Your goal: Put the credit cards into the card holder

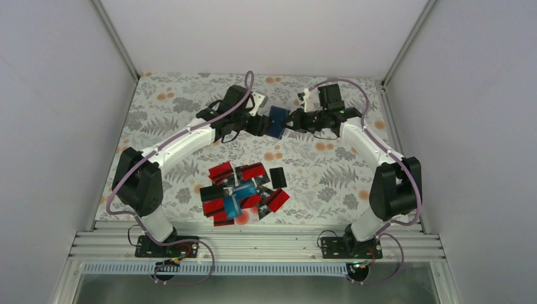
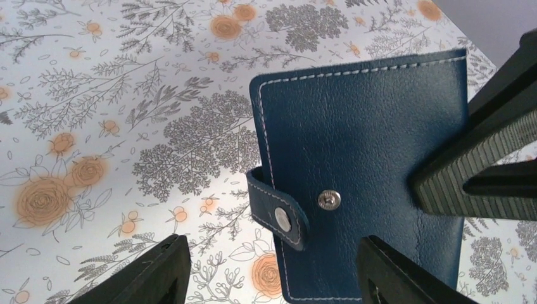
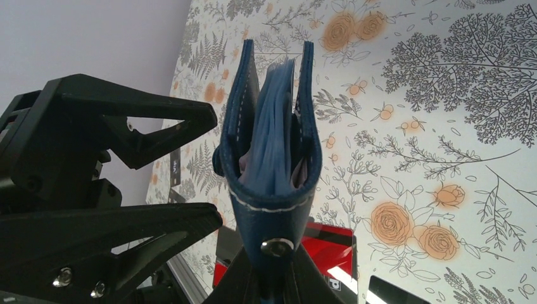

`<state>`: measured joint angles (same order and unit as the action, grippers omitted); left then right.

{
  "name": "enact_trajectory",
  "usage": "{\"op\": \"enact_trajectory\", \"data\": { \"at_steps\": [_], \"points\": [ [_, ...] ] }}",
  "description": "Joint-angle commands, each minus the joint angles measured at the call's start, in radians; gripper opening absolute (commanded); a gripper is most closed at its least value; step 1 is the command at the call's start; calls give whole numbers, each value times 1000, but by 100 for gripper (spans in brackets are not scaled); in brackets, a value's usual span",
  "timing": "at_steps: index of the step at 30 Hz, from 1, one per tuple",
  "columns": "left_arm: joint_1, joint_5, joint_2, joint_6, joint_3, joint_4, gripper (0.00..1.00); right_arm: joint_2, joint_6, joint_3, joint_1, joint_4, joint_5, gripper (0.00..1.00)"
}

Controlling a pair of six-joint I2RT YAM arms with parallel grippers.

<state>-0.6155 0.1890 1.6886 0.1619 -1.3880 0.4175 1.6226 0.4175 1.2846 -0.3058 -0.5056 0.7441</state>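
The navy card holder (image 1: 276, 122) is held above the far middle of the table. My right gripper (image 1: 292, 120) is shut on its right edge. In the right wrist view it shows edge-on (image 3: 272, 126), slightly open, with pale blue sleeves inside. In the left wrist view its cover (image 2: 361, 145) faces me and its snap strap (image 2: 282, 212) is unfastened. My left gripper (image 1: 259, 123) is open with jaws wide (image 2: 273, 256), the strap side of the holder in front of them. The credit cards (image 1: 240, 190), mostly red, lie piled at the near middle, with a light blue one (image 1: 237, 197).
A plain black card (image 1: 277, 177) lies just right of the pile. A red card (image 3: 329, 247) and a black card (image 3: 392, 288) show under the holder in the right wrist view. The floral mat (image 1: 329, 177) ends at white walls and the near metal rail (image 1: 253, 244).
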Motion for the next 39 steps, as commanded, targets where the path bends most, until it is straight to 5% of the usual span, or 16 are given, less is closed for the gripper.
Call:
{"op": "enact_trajectory", "data": {
  "at_steps": [1,13,18,25,34,39],
  "points": [
    [-10,-28,23,8,-39,-36,63,-3,-8,7,-10,6,15,4],
    [-12,-78,82,-6,-43,-66,30,-4,-19,7,-12,6,21,4],
    [-12,-100,67,-11,-10,-102,3,3,-17,-9,-12,21,40,4],
    [-10,-119,33,23,94,-143,2,108,0,-47,-13,67,30,5],
    [-9,-110,60,68,180,-201,2,343,-1,-1,-13,83,-39,32],
    [-8,-97,104,78,148,-187,2,414,-43,66,-13,6,-131,55]
  ]
}}
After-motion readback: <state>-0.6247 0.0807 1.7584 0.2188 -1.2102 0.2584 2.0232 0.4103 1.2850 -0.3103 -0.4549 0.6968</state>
